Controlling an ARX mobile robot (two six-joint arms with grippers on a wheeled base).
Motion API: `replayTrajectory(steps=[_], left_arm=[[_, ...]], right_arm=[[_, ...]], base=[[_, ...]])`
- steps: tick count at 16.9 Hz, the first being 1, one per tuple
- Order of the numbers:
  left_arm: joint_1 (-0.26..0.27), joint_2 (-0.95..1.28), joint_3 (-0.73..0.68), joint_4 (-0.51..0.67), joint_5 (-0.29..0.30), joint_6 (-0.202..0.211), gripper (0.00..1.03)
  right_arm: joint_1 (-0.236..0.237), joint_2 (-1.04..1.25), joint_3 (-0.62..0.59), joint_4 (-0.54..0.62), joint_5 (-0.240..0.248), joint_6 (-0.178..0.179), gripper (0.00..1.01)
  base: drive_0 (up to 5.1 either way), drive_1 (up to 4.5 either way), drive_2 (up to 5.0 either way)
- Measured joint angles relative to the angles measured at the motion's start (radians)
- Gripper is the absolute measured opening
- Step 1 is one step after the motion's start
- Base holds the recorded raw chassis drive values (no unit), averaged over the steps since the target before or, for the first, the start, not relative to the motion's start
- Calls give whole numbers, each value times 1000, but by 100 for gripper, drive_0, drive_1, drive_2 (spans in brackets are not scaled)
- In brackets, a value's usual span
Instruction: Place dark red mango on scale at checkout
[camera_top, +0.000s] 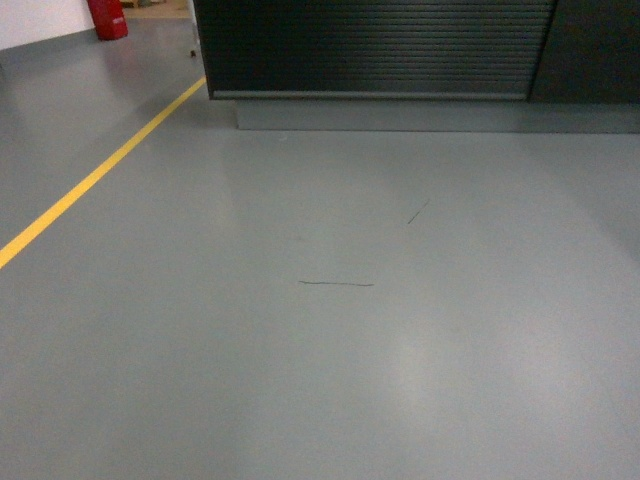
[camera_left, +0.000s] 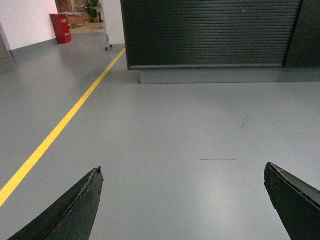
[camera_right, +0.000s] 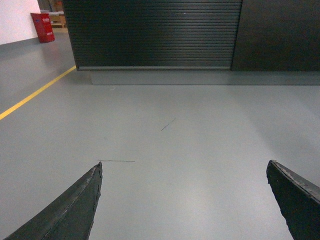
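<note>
No legible text; red bin (camera_left: 61, 28) markings too blurred

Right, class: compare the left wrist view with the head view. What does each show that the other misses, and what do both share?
Only the left wrist view shows the left gripper, its two dark fingers spread wide with nothing between them, and a potted plant.

Only the head view: nothing that I can make out.

Both: the checkout's ribbed black front, grey floor, yellow line and red object.
</note>
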Motion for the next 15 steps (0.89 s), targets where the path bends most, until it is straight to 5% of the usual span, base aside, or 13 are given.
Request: replayTrajectory(steps=[15], left_arm=[[0, 0, 0, 0, 0, 0, 98]], right_arm=[[0, 0, 0, 0, 0, 0, 98]], base=[[0, 0, 0]])
